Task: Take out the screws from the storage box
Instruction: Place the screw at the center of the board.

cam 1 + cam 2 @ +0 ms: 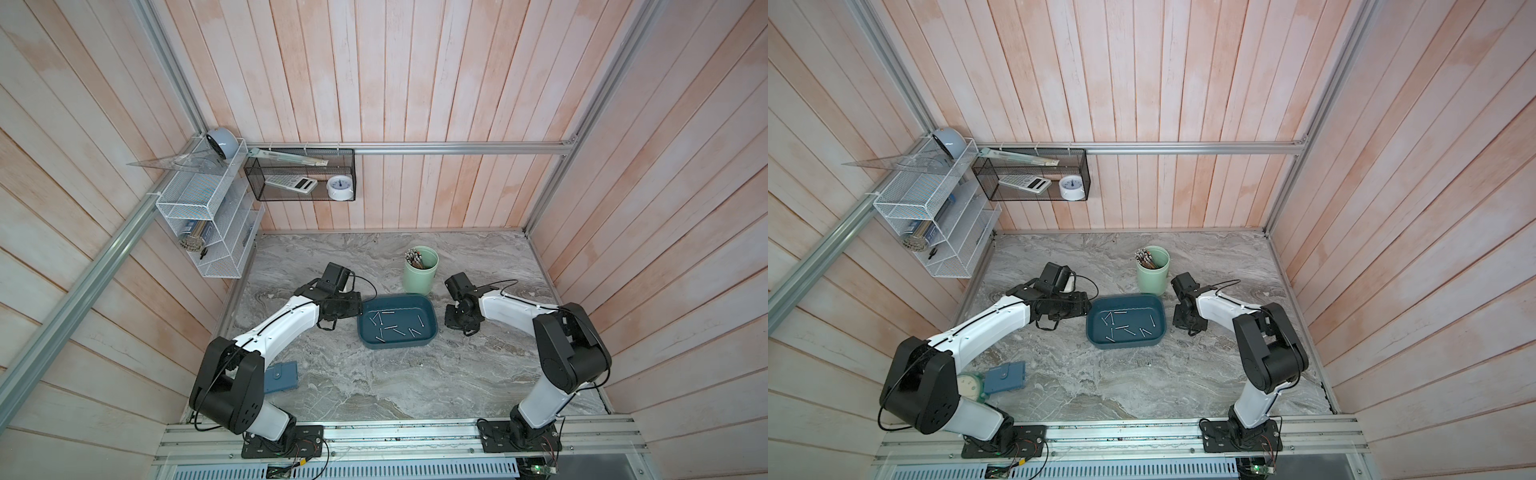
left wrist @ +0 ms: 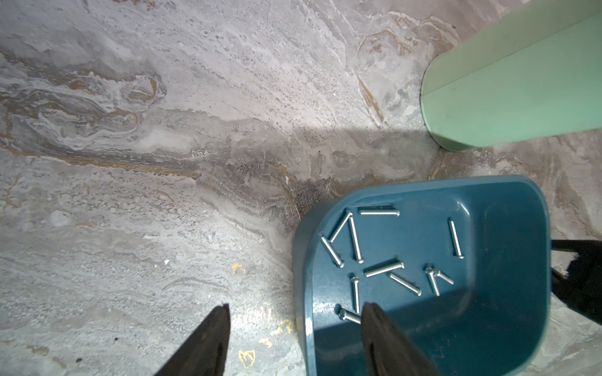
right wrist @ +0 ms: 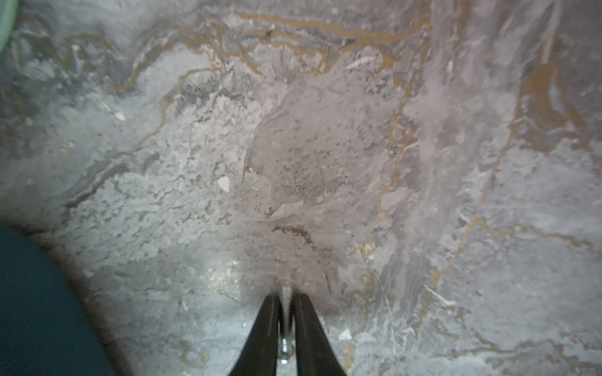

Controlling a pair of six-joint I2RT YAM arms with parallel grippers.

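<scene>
Black fingers (image 3: 264, 335) of the right pincer (image 3: 286, 295) sit at the near edge of the right wrist view. They are drawn close on either side of a single screw (image 3: 285, 312) and pinch it. It runs along the fingers, head toward the camera and tip down at the marbled desk (image 3: 325, 146). That view is soft, so I cannot tell whether the tip touches the desk. The storage box (image 3: 32, 309) shows there only as a dark, blurred corner, cut off by the frame.

In both top views the right arm rises from its base on the near rail with its elbow high. Its forearm slopes down to a wrist bent over the desk just beside the storage box's right short side.

The left arm stretches low and long, its wrist at the opposite short side. The left pincer (image 2: 296, 305) is spread astride that wall, one finger outside it and one over the floor of the storage box.

Roughly ten screws (image 2: 383, 268) lie loose inside, one half hidden behind the inner finger. From above, the wrist housings hide both sets of fingers. A green cup (image 1: 419, 270) stands behind the storage box, and the left elbow partly covers a blue-grey case (image 1: 282, 376).
</scene>
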